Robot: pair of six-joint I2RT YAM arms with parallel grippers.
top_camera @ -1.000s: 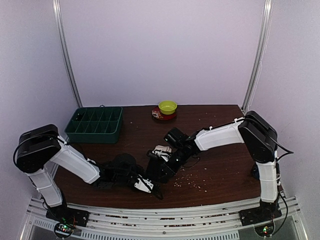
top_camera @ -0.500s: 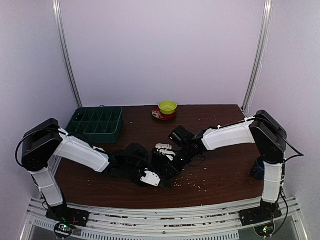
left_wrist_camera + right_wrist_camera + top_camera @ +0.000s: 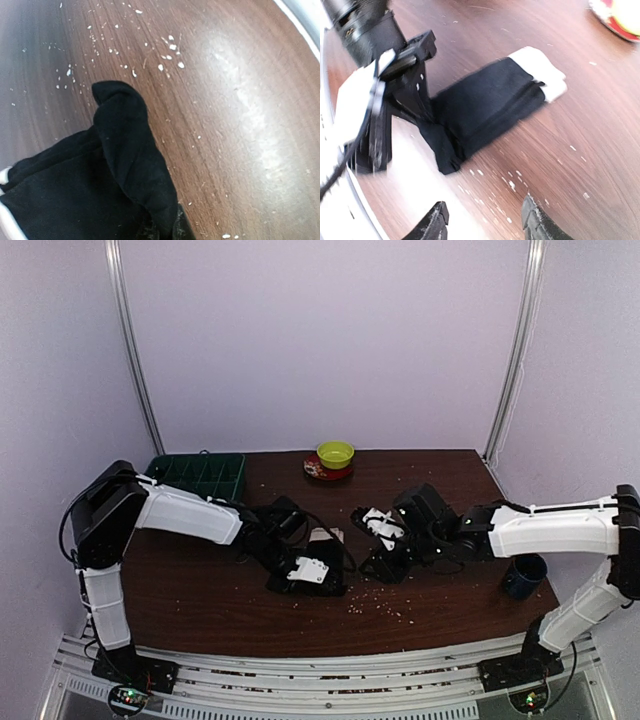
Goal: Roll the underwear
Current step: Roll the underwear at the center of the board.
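One black underwear (image 3: pixel 485 102) with a white band (image 3: pixel 540 70) lies folded into a long strip on the brown table. In the top view it is a dark bundle (image 3: pixel 326 554) at mid-table. My left gripper (image 3: pixel 318 580) is shut on the strip's near end; its wrist view shows black fabric (image 3: pixel 125 160) running down between the fingertips (image 3: pixel 182 231). My right gripper (image 3: pixel 485 225) stands open and empty just right of the garment, its fingers (image 3: pixel 434 222) above bare wood. In the top view the right gripper (image 3: pixel 385 562) sits apart from the cloth.
A green compartment tray (image 3: pixel 200 480) stands at the back left. A yellow-green bowl (image 3: pixel 335 453) on a red plate is at the back centre. A dark blue mug (image 3: pixel 525 575) sits by the right arm. White crumbs (image 3: pixel 380 605) dot the near table.
The right gripper has let go of the underwear, opened and drawn back to the right. The left arm has carried its end of the fabric farther from the front edge.
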